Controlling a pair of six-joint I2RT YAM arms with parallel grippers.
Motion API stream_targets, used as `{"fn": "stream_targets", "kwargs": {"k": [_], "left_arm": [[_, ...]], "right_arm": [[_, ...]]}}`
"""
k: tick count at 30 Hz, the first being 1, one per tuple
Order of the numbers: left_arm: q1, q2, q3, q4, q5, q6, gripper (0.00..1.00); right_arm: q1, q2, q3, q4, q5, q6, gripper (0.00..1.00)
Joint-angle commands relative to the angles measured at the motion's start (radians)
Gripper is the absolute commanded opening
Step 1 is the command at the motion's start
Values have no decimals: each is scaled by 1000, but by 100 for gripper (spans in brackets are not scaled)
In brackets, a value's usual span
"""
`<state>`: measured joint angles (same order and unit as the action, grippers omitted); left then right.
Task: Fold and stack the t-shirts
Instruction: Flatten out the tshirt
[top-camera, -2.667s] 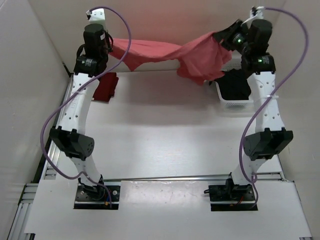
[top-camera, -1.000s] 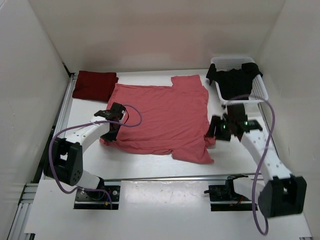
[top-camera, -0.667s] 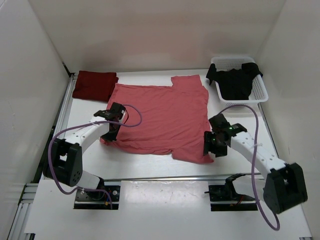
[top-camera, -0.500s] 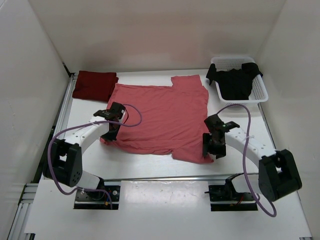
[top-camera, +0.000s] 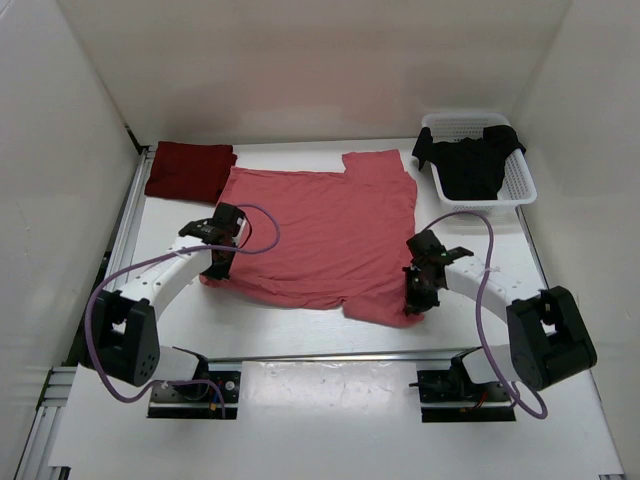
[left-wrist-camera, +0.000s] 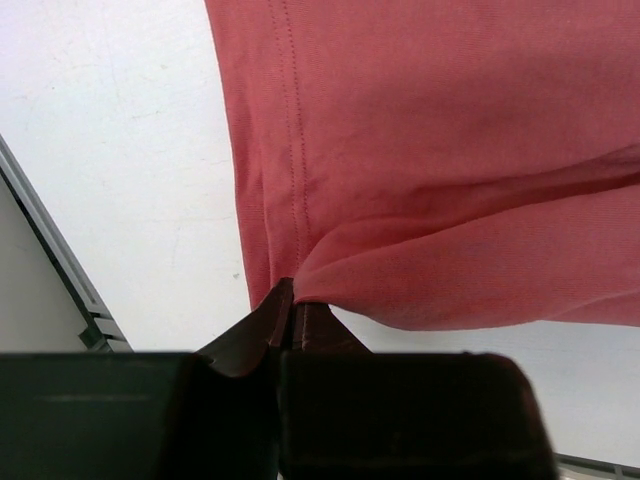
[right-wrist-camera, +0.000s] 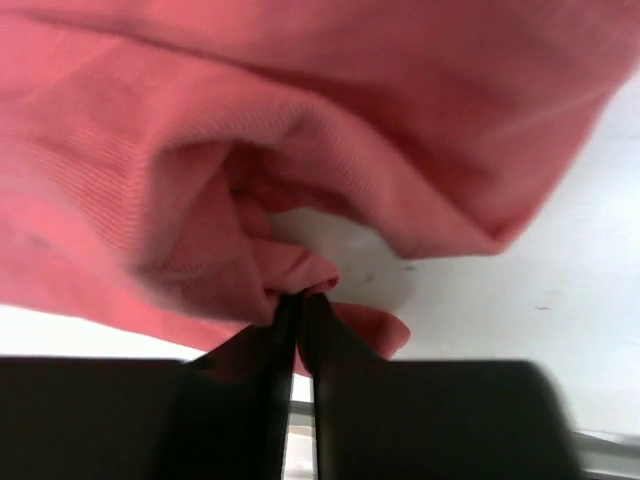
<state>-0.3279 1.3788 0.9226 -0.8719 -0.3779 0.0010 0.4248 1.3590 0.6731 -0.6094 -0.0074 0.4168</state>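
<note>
Now: pink tee (top-camera: 320, 225) flat; L end effector (left-wrist-camera: 290, 305) pinches left hem, R end effector (right-wrist-camera: 298, 305) near-right corner.

Basket (top-camera: 516, 186) far right, walls (top-camera: 60, 150) seemingly close

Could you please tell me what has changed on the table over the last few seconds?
The salmon pink t-shirt, earlier held up between both arms, now lies flat. The right gripper had let go, moved to the near right corner and pinched it. The left gripper stayed clamped on the near left corner. The maroon t-shirt and black t-shirt in the basket: unchanged.
</note>
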Motion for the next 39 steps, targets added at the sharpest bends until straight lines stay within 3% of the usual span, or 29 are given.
{"fn": "stream_targets", "kwargs": {"k": [1, 6, 10, 14, 19, 22, 29, 39], "left_arm": [[13, -46, -8, 1, -16, -1, 10], [23, -93, -44, -9, -16, -1, 10], [23, -129, -80, -19, -36, -1, 10], [32, -120, -80, -19, -36, -1, 10], [32, -92, -41, -19, -26, -1, 10], [32, -72, -30, -10, -26, -1, 10], [32, -90, -54, -10, -4, -1, 10], [32, -199, -136, -10, -3, -1, 10]], "right_arm": [[-4, -50, -44, 3, -114, 31, 4], [-4, -211, -31, -111, -229, 117, 0], [-4, -397, -3, -220, -394, 290, 0], [-15, -495, -114, -210, -488, 358, 0], [-108, -428, -279, -32, -631, 379, 0], [-205, -335, -233, -6, -592, 292, 0], [-291, -204, -165, -35, -572, 182, 0], [-291, -127, -83, -72, -536, 158, 0]]}}
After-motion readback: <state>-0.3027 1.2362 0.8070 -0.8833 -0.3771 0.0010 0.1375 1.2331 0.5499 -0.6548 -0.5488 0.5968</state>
